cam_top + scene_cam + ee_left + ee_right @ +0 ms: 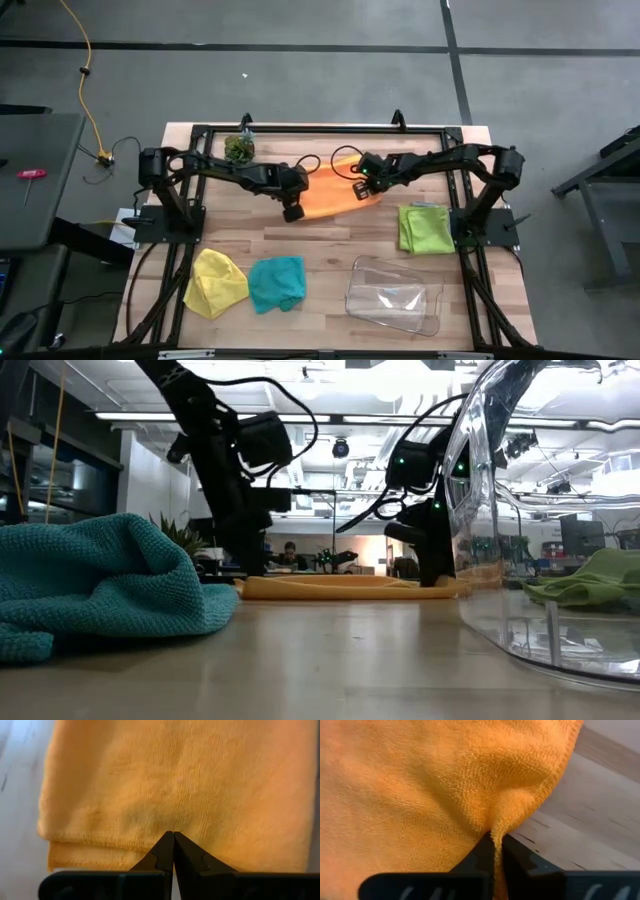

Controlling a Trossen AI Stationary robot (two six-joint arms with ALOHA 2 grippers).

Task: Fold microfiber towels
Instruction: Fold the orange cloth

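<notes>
high view: the orange towel (pixel 330 190) lies at the far middle of the wooden counter (pixel 330 250), the left end effector (pixel 292 212) at its left edge, the right end effector (pixel 360 190) at its right. lime green towel (pixel 425 228) sits folded at right, yellow towel (pixel 218 282) and teal towel (pixel 277 283) near left, a clear tray (pixel 395 295) near right.

low view: bright workshop behind, ceiling strip lights.

left wrist view: fingers pinched shut at the doubled orange hem; whether they hold cloth i cannot tell.

right wrist view: fingers clamped on an orange corner. a thin pinch could slip and spoil the fold.
</notes>
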